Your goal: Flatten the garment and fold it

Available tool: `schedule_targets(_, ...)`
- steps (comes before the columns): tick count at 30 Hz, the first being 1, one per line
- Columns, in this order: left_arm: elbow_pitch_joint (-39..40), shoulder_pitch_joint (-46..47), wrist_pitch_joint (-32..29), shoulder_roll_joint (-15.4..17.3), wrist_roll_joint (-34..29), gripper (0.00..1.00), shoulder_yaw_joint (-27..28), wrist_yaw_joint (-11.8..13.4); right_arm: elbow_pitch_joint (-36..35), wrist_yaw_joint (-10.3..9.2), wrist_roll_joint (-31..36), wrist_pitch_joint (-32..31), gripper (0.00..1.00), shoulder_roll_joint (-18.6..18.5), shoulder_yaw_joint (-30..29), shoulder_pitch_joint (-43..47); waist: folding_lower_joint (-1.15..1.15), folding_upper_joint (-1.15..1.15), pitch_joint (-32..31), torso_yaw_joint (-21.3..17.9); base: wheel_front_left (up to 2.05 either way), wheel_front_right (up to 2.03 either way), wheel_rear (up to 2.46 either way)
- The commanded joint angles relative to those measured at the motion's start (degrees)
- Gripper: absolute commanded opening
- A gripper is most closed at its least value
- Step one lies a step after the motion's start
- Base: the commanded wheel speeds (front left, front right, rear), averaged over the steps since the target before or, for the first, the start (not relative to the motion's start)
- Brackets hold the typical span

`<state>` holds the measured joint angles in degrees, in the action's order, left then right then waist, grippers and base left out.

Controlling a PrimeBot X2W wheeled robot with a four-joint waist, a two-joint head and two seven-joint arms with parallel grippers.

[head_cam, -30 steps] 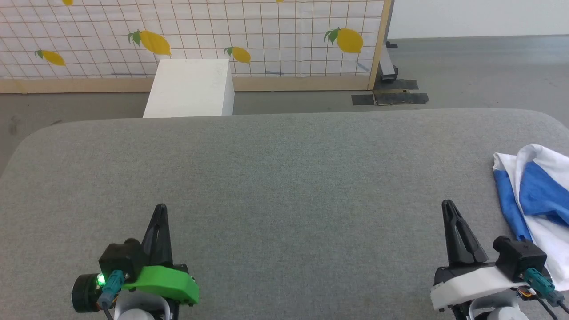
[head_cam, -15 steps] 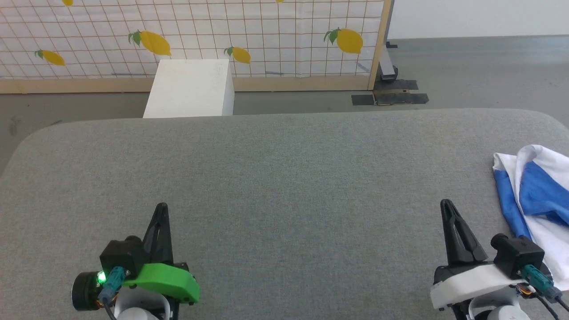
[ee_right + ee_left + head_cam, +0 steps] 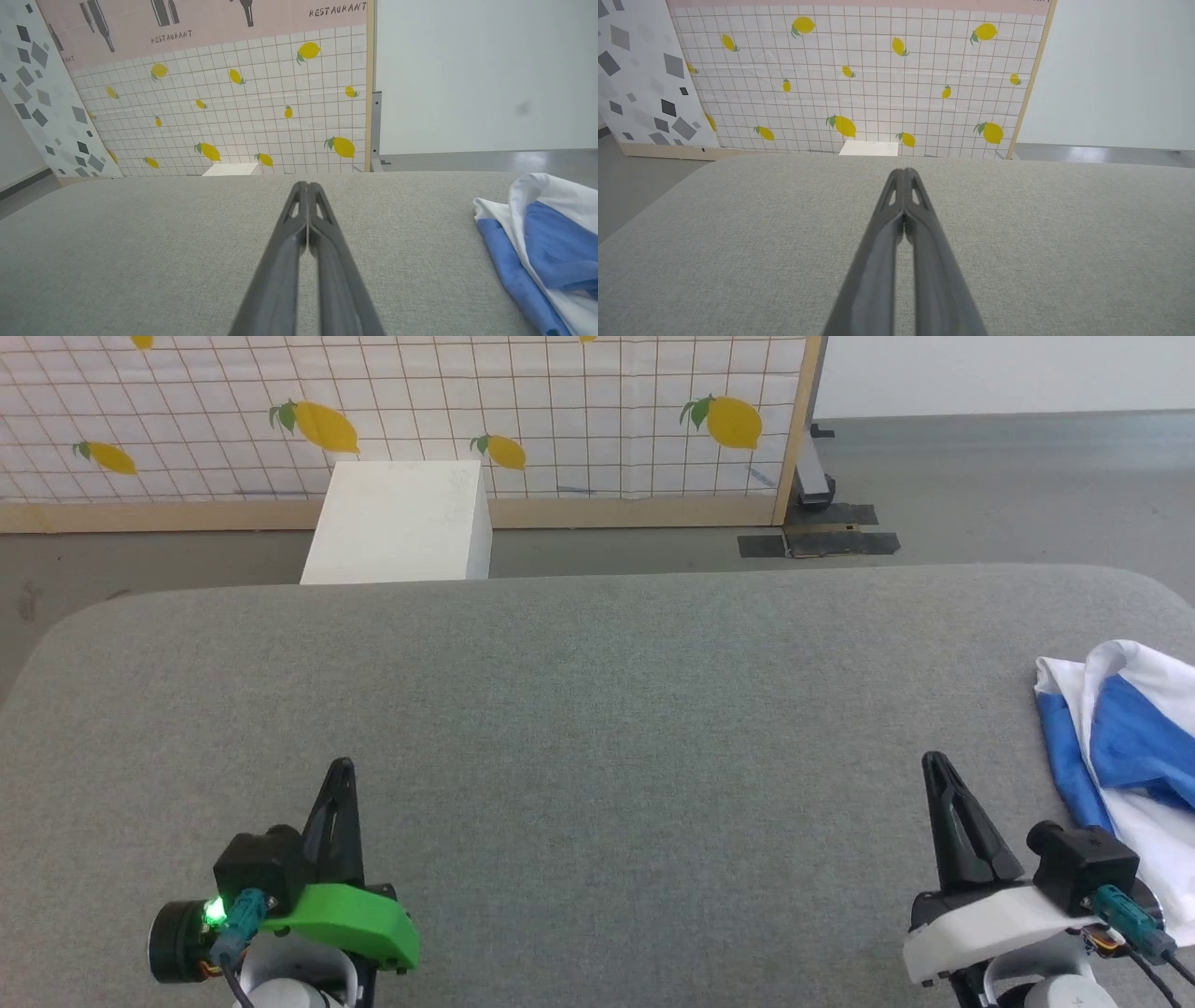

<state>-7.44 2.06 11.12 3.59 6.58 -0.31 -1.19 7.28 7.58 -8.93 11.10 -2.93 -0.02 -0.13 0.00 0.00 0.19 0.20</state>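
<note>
Left gripper (image 3: 341,767) and right gripper (image 3: 931,761) both raised, fingers pressed together, pointing forward, nothing held, well apart.

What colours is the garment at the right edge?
The garment is white with bright blue parts; right wrist view shows it best.

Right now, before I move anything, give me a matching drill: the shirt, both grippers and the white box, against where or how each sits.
Things:
1 shirt
2 left gripper
3 right gripper
4 white box

States:
A shut, on a green mount
B beyond the table's far edge
C bunched at the table's right edge
D shut, on a white mount

Pairs: 1-C, 2-A, 3-D, 4-B
</note>
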Motion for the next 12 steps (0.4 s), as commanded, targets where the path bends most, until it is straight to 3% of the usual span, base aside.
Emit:
schedule_targets(1,0.4,-0.5,-0.3,-0.2,-0.5,0.00,0.1,0.3,-0.5,-0.02,0.7,-0.4,0.00,0.0,0.0,0.0,0.00,0.00,0.0,0.0,0.00,0.00,0.00)
schedule_targets(12,1.2,-0.7,-1.6,-0.2,-1.2,0.00,0.2,0.4,-1.3,-0.03,1.7,-1.6,0.00,0.0,0.0,0.0,0.00,0.00,0.0,0.0,0.00,0.00,0.00)
